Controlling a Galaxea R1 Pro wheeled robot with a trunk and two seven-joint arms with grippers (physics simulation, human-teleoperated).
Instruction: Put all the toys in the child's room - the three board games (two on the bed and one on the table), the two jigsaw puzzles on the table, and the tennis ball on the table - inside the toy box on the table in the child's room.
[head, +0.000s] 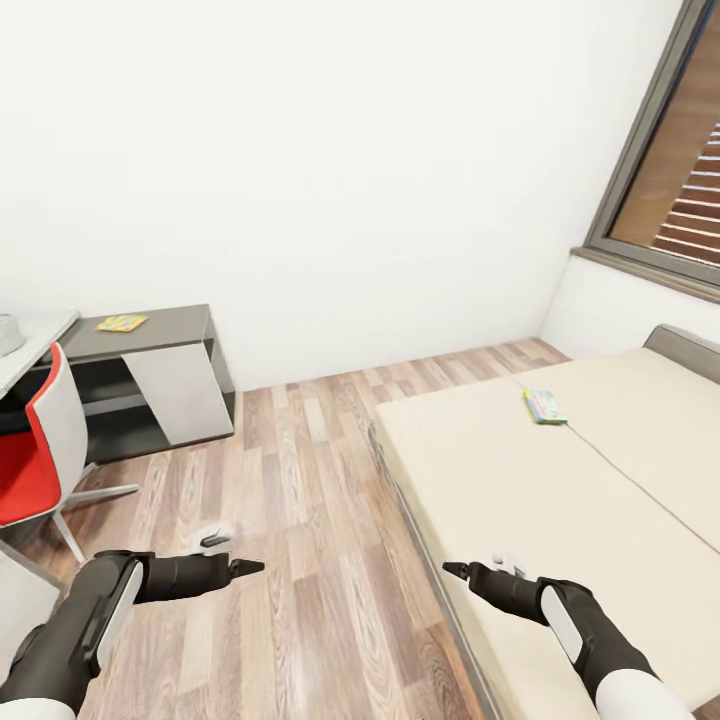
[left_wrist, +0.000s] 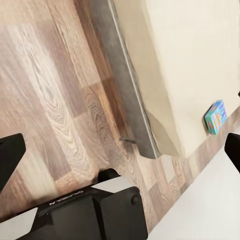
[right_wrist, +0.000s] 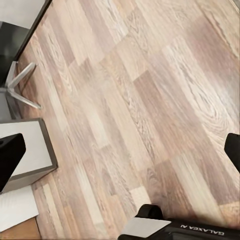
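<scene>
One board game (head: 543, 406), a small flat box with a pastel cover, lies on the beige bed (head: 560, 500) near its far side. It also shows in the left wrist view as the board game (left_wrist: 216, 117) at the edge of the bed (left_wrist: 190, 60). At the far left edge, the pale toy box (head: 8, 335) peeks in on the white table (head: 35, 345). A flat colourful toy (head: 122, 322) rests on a dark grey low unit; I cannot tell its kind. My left gripper (head: 248, 567) (left_wrist: 120, 150) and right gripper (head: 452, 570) (right_wrist: 121, 155) hang open and empty over the floor.
A red and white swivel chair (head: 25, 460) stands at the left by the table, its leg (right_wrist: 20, 85) near a white cabinet (right_wrist: 30, 150). The dark grey low unit (head: 150, 380) sits against the white wall. A grey-framed window (head: 670, 180) is above the bed. Wood-plank floor (head: 300, 520) runs between chair and bed.
</scene>
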